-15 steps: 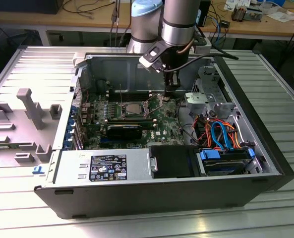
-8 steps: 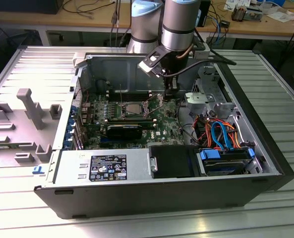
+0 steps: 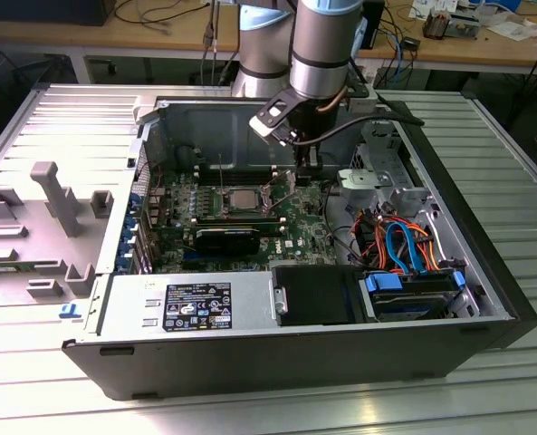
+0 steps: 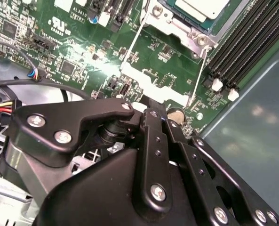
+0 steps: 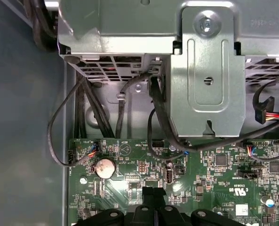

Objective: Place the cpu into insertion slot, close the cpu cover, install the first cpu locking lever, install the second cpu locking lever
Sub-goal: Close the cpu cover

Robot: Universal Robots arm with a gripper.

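Note:
The cpu [image 3: 243, 198] [image 4: 203, 5] lies flat in the insertion slot [image 3: 221, 205] [image 4: 154, 20], silver top up. The cpu cover [image 4: 153, 85] [image 3: 284, 188] stands raised off the slot, tilted up on the side toward my gripper, with thin wire rods [image 4: 132, 43] running along its sides. My gripper [image 3: 306, 170] [image 5: 154, 197] hangs shut over the green board, just to the exterior view's right of the slot and close to the cover's raised edge. Nothing shows between its fingers.
Long black memory slots [image 4: 245, 42] run beside the socket. A metal drive cage [image 5: 205, 84] [image 3: 377, 168] and loose cables [image 3: 404, 245] crowd the exterior view's right. The case wall [image 4: 252, 132] is close. A coin battery [image 5: 104, 167] sits on the board.

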